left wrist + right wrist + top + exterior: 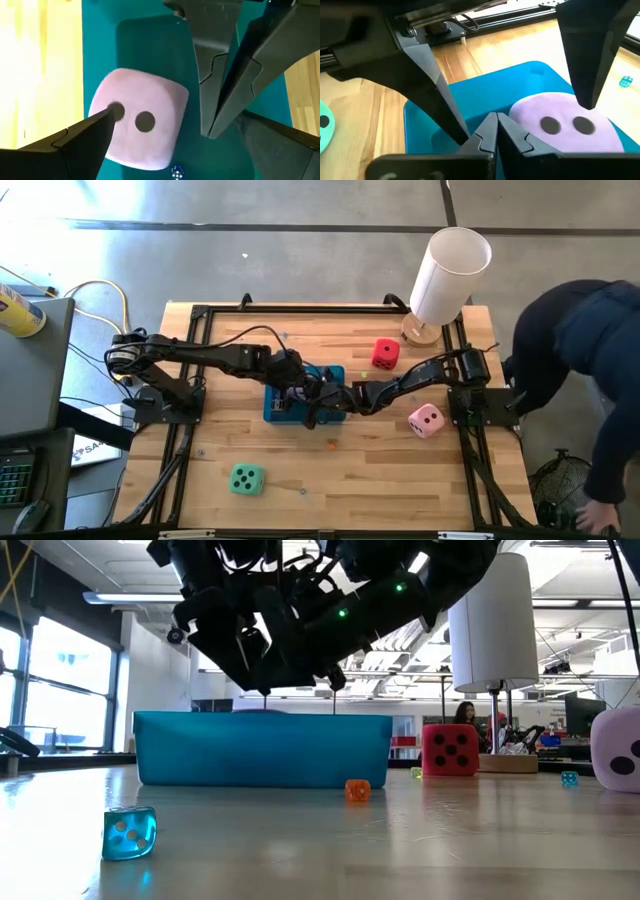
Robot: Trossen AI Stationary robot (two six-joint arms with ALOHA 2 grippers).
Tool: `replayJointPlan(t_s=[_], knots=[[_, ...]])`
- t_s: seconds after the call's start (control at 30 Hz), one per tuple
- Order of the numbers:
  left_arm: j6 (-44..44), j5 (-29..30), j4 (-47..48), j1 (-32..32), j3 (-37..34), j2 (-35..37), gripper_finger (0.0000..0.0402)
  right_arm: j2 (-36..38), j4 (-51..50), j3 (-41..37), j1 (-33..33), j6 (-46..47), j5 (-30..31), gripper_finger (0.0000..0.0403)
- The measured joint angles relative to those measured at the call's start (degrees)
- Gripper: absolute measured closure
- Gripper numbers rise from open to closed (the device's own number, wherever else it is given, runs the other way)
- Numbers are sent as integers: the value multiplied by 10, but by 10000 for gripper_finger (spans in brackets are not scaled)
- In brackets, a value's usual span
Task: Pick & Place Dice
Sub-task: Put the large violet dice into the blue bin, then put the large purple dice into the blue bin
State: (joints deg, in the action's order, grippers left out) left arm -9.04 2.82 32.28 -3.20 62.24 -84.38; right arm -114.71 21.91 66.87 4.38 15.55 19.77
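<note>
My left end effector (165,125) hung over the teal tray (274,406), fingers apart around the lilac die (140,122), which lay inside the tray. My right end effector (496,131) had its fingers together, right beside it over the same tray. I judged the risk to be a collision between the two arms, or the left fingers dragging the soft die out on lifting. The red die (385,354) and pink die (426,420) sat right of the tray, the mint green die (246,479) near the front of the surface.
</note>
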Motion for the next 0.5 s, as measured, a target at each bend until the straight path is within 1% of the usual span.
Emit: replayJointPlan(t_s=[0.1,0.17,0.33,0.5], knots=[[0,0,1,0,0,0,2,0,4,0,2,-16,2,401],[-2,-1,1,1,0,0,2,0,9,0,7,-31,19,401],[-2,1,-5,2,1,0,2,10,3,0,27,-81,94,401],[9,5,-9,2,2,18,2,35,-36,0,52,-112,180,401]])
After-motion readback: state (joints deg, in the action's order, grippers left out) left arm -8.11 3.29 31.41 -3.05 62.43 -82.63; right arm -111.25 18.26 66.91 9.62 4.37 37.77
